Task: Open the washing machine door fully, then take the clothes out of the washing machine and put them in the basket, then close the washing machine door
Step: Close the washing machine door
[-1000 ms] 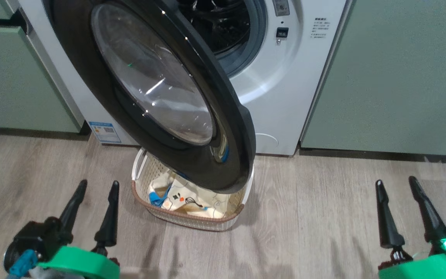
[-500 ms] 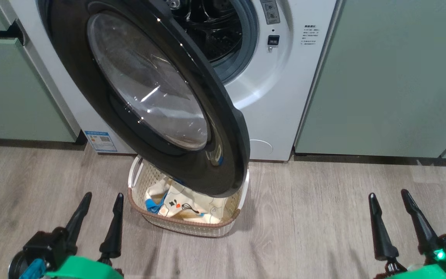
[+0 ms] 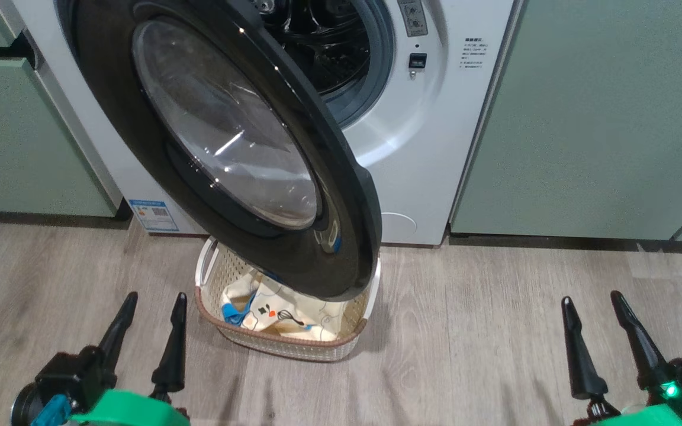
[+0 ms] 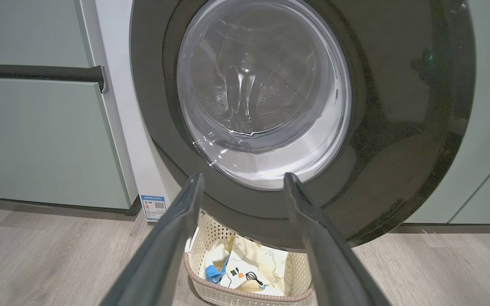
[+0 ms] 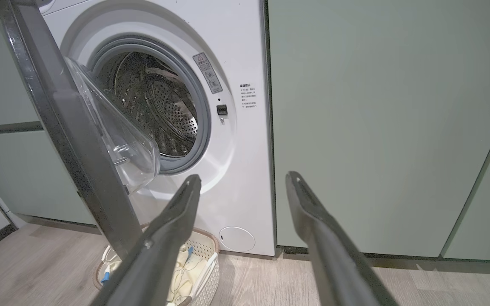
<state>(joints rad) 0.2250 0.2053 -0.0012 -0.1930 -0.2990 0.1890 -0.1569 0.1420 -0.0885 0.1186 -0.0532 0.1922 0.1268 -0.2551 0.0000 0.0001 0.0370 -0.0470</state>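
Only our view shifts; clothes (image 3: 276,313) lie in the basket (image 3: 282,342), left end effector (image 3: 157,294) and right end effector (image 3: 590,296) gape empty; door (image 3: 228,136) needs closing.

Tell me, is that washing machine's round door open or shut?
Open: the door stands out over the basket, leaving the drum mouth exposed.

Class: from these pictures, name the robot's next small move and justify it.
Probably close the right gripper and bring that hand to the glossy black-rimmed round door and push it shut: the cream-yellow printed clothes lie in the cream perforated basket, the steel drum looks empty.
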